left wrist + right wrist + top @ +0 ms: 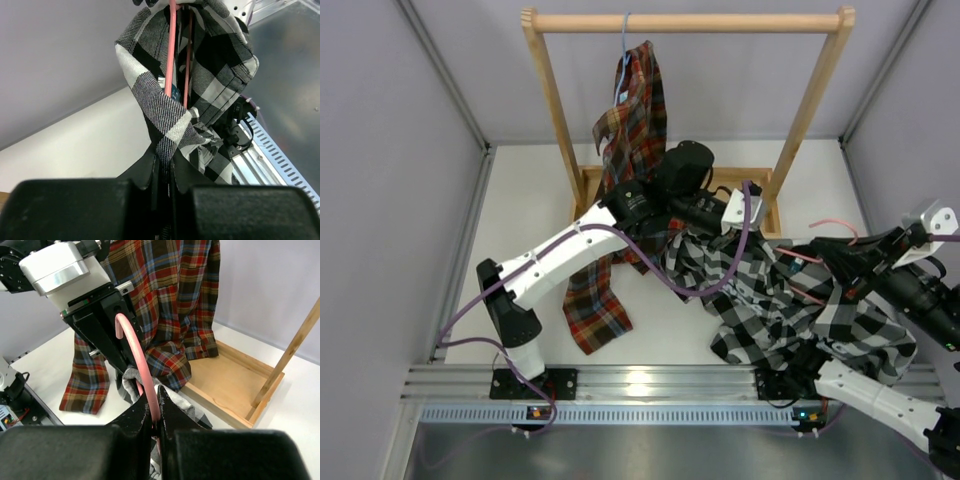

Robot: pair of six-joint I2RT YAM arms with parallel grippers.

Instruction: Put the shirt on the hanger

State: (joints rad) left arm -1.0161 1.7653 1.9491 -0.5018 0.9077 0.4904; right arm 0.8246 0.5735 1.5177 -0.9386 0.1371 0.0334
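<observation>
Shirt (790, 300) and hanger (134, 342) both gripped
Left gripper (162, 172) clenched on shirt fabric; right gripper (156, 415) clenched on hanger's pink wire

a robotics lab cell: a white table (525, 215) boxed in by plain grey panels (380, 200), two robot arms (555, 262) bolted to an aluminium rail (650, 378) along the frame's bottom.

Most of the hanger (169, 50) is buried inside the shirt (150, 100), and its rods run off the top edge. Fabric swallows my left pincer (162, 167) tips. My right pincer (156, 409) hides the wire's lower end.
</observation>
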